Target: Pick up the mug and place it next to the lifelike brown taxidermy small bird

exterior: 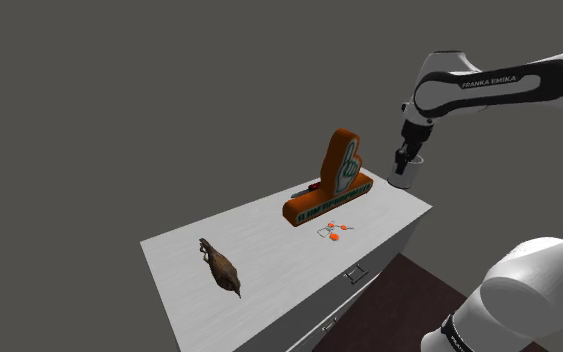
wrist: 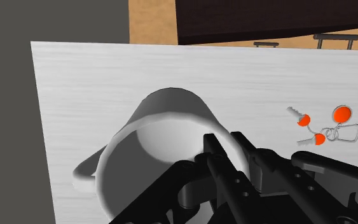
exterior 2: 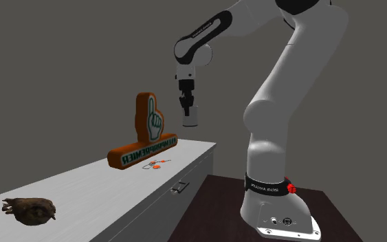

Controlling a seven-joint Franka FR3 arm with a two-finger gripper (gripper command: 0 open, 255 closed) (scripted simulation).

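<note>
Wrist view: we log the gripper (wrist: 228, 151) clamped on the mug (wrist: 149, 143), one finger inside the rim and one outside, with the handle on the side away from the fingers. The mug is white and hangs clear above one end of the white drawer cabinet (exterior: 269, 245). Next along the top we note a set of keys (exterior: 332, 230) with orange tags, then an orange foam hand (exterior: 335, 178) just beyond. Farthest, well apart toward the opposite end, lies the brown bird (exterior: 221, 268).
</note>
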